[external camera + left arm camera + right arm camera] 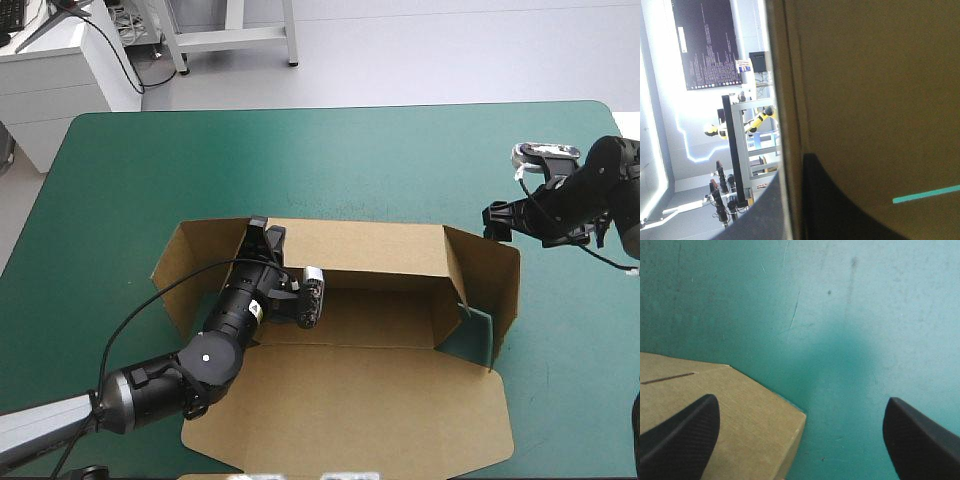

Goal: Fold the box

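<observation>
Box [380,400] central on the table [330,160], far wall and end flaps raised, lid flat, left claw [260,236] pinching the far wall's left end, right claw [800,402] spread, just off its right end

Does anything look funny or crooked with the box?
Nothing is torn or spilled. The box is only half-made: its right end flap splays outward, untucked, with teal-green cover showing in the gap beside it.

Teal-green table [330,160], brown box [375,325] on it, walls partly raised
</observation>
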Motion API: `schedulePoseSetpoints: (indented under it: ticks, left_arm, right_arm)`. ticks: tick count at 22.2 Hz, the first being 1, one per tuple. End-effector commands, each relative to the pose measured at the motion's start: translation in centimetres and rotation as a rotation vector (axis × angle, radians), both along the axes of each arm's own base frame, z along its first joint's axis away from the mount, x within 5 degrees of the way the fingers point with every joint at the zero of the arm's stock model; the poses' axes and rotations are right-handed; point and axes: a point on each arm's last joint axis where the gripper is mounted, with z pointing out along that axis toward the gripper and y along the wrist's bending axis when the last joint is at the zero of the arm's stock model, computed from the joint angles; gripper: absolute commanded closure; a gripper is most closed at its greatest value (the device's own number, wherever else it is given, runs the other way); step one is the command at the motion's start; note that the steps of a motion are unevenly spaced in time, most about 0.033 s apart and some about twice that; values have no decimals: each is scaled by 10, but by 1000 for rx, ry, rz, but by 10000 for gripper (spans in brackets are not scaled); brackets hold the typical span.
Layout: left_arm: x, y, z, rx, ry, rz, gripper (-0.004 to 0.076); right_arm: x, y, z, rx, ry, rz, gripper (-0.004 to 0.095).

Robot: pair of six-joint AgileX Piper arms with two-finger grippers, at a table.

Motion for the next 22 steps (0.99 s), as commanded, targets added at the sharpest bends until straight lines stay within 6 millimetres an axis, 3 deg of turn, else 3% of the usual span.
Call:
schedulePoseSetpoints:
  ticks: [1, 5, 11, 15, 22]
  left_arm:
    - [-1, 3, 17, -30, -62, 15, 732]
    - [-1, 3, 17, -31, -61, 13, 732]
    - [-1, 3, 17, -31, -61, 13, 732]
    - [-1, 3, 17, -31, -61, 13, 732]
    - [-1, 3, 17, -31, -61, 13, 732]
  right_arm:
    - [-23, 0, 19, 4, -59, 16, 96]
    - [-52, 2, 23, 0, -93, 18, 97]
    - [-83, 13, -1, 54, -128, 133, 98]
    - [-90, 21, -20, 85, -132, 315, 98]
    - [-91, 34, -35, 215, -187, 400, 98]
